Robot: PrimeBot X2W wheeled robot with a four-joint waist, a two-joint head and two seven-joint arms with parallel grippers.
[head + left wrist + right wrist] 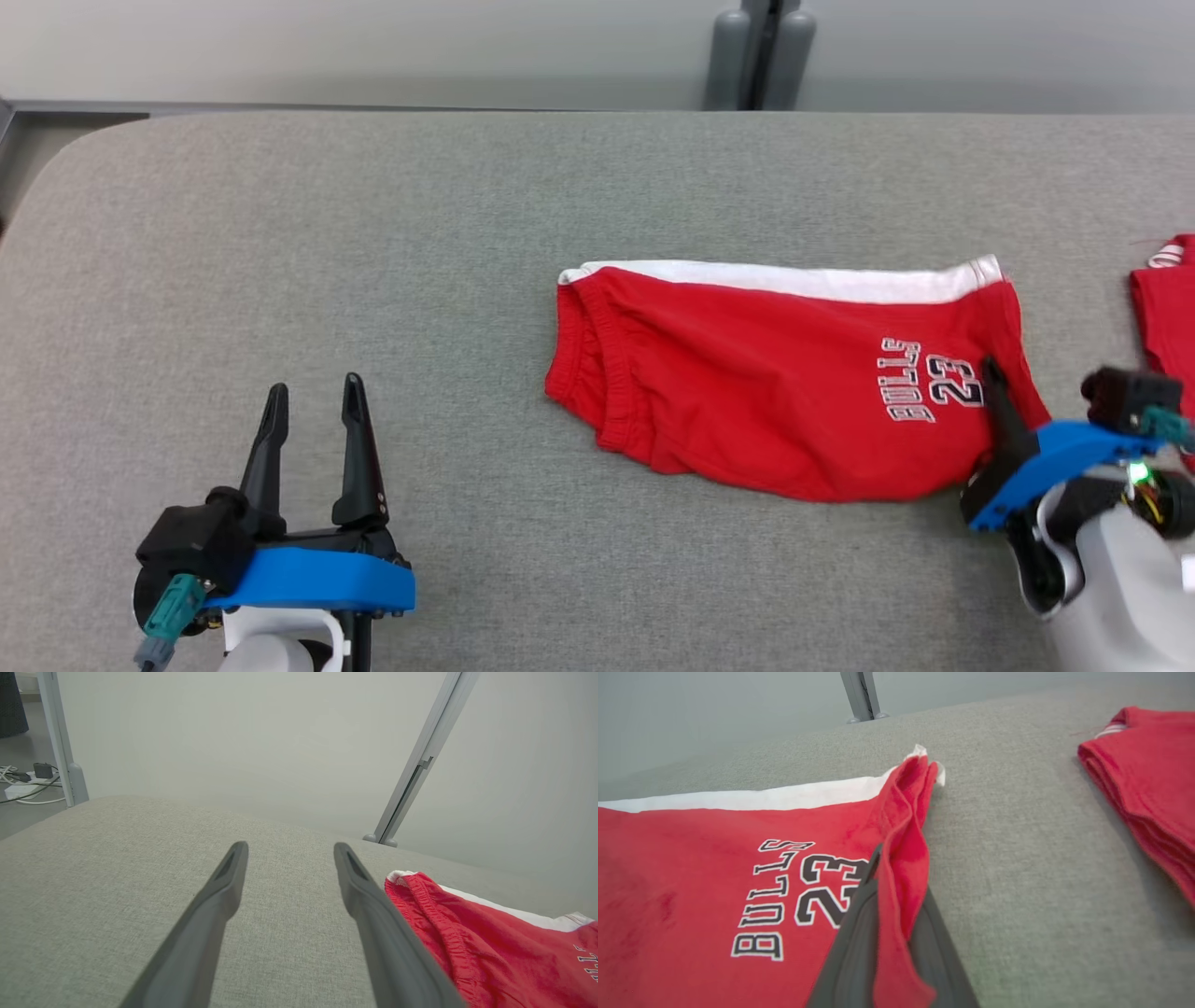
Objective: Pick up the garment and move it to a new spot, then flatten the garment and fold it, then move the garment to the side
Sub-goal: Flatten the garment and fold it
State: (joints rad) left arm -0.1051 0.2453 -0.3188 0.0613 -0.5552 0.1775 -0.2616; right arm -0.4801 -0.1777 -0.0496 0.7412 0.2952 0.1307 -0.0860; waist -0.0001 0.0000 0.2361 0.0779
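The garment is a pair of red shorts with a white band and "BULLS 23" lettering, folded and lying flat right of the table's centre. My right gripper is shut on the garment's right edge; in the right wrist view a pinched ridge of red cloth rises between the two dark fingers. My left gripper stands open over bare tabletop at the lower left, well apart from the garment. In the left wrist view its fingers are spread, and the garment's elastic waistband lies just to their right.
A grey fabric-covered table holds everything. Another folded red garment lies at the table's right edge, close to my right arm. A grey post stands behind the far edge. Cables and a power strip lie on the floor at the left.
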